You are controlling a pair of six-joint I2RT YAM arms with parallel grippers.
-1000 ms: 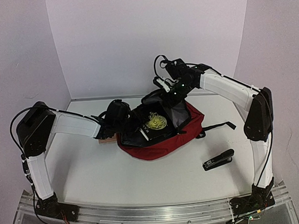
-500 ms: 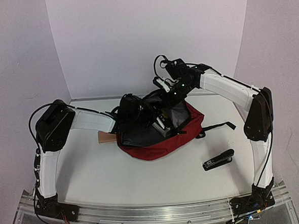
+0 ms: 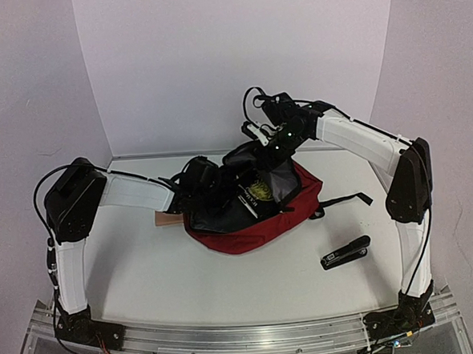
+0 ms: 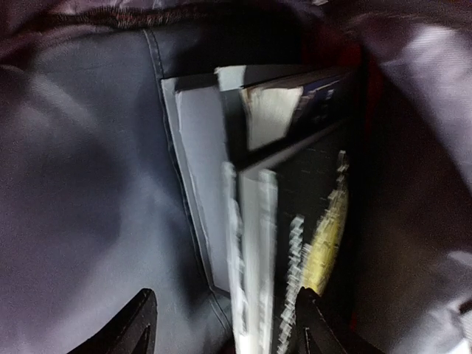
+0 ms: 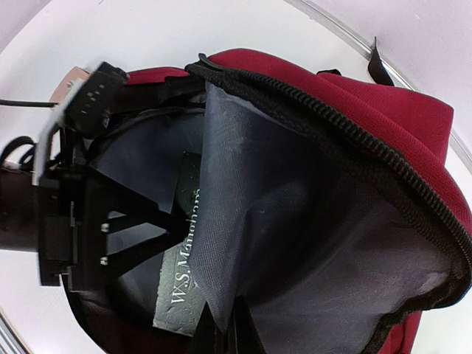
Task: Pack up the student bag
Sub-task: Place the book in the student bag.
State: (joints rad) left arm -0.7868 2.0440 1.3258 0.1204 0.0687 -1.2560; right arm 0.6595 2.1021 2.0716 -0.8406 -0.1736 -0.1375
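Both jaws of left end effector [image 4: 225, 328] spread apart inside student bag [image 3: 248, 234] mouth, book [image 5: 181, 280] just ahead, ungripped. Right end effector [image 5: 230, 333] clenched on grey lining [image 5: 295, 243], mouth held up. Bag laid on surface [image 3: 146, 271]. Risk: lining slipped from pinch, mouth collapsed onto left end effector; book dragged out on withdrawal.

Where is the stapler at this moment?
In the top view the stapler lies on the table on the right side. It sits apart from the red bag, between the bag and the table's near right corner.

White table [image 3: 146, 271], red student bag [image 3: 248, 234], black stapler [image 3: 345, 252], tan object [image 3: 165, 219]
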